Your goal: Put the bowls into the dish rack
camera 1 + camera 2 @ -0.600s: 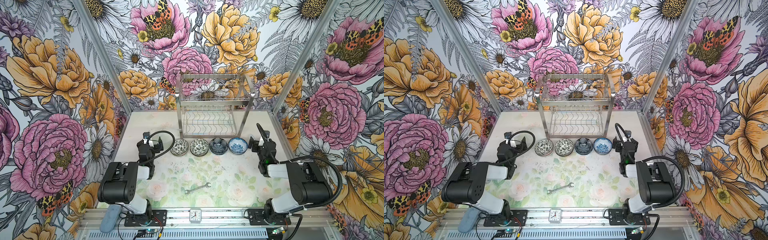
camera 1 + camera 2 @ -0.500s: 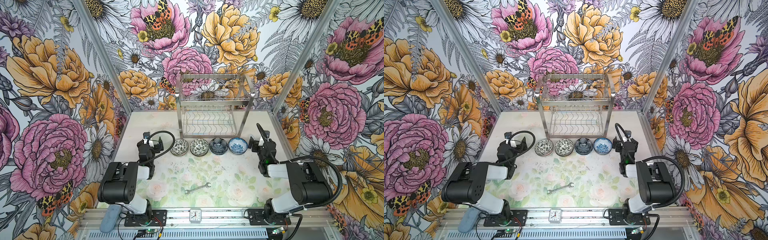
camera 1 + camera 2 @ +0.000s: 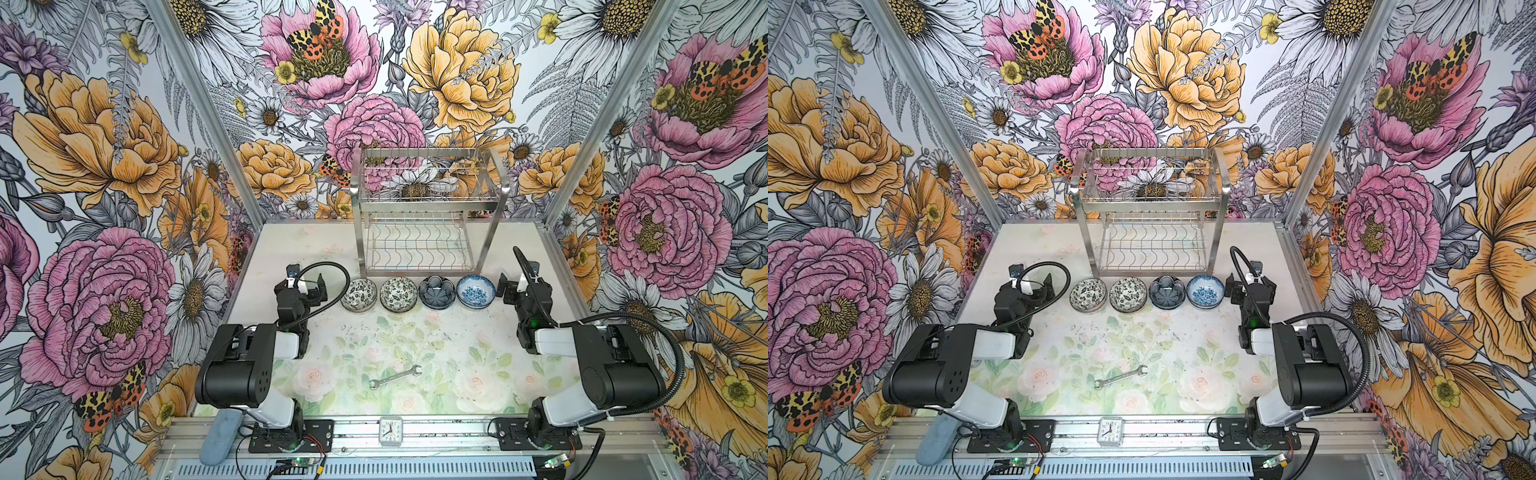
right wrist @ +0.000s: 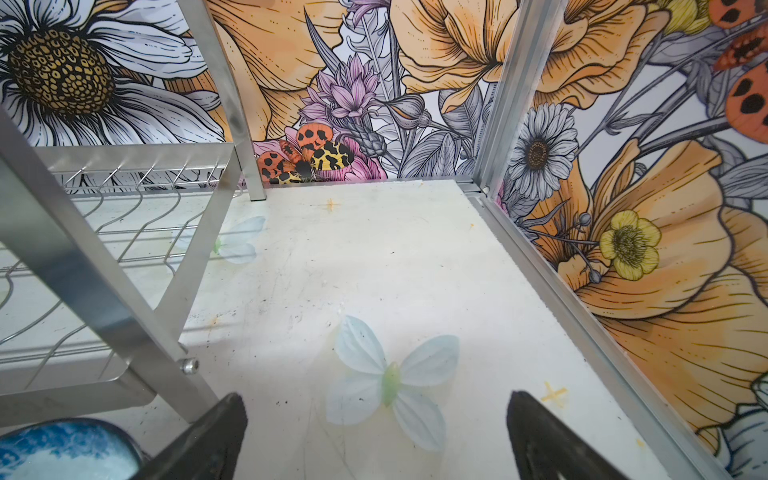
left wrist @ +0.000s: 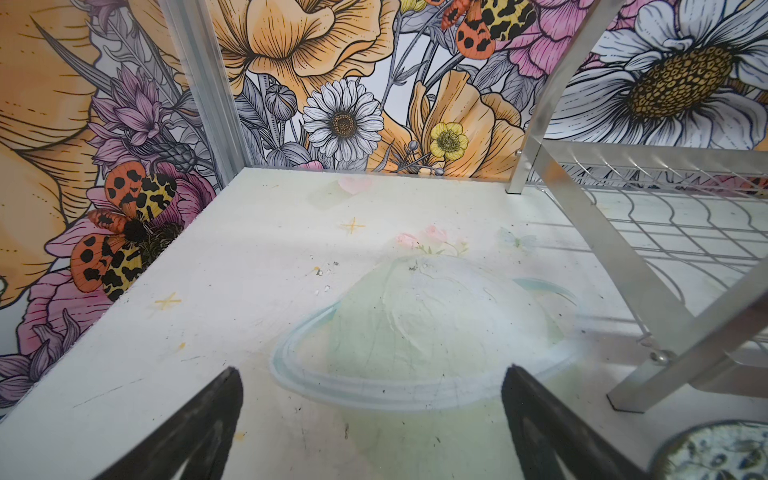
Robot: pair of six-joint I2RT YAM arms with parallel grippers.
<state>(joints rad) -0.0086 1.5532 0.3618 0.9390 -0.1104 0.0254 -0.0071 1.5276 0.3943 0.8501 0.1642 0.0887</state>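
**Ana:** Where are the bowls?

**Me:** I see four small round patterned ceramic bowls upright in a close row on the pale, flower-printed table, just at 6 o'clock of the tall two-tier stainless steel wire dish rack. From 9 to 3 o'clock they run: a black-and-white floral bowl, a second black-and-white floral bowl, a dark blue petal bowl and a blue-and-white floral bowl. All four stand on the table, outside the rack.

**Ana:** And the rack?

**Me:** It stands at the table's 12 o'clock end.

**Ana:** Your hands?

**Me:** My left hand sits low at 9 o'clock of the row, fingers spread wide, nothing between them. My right hand is at 3 o'clock of the row, beside the blue-and-white bowl, spread just as wide and gripping nothing.

**Ana:** Anything else?

**Me:** A small silver open-ended wrench lies at 6 o'clock of the bowls, well apart. A little square white clock sits at the table's 6 o'clock edge.
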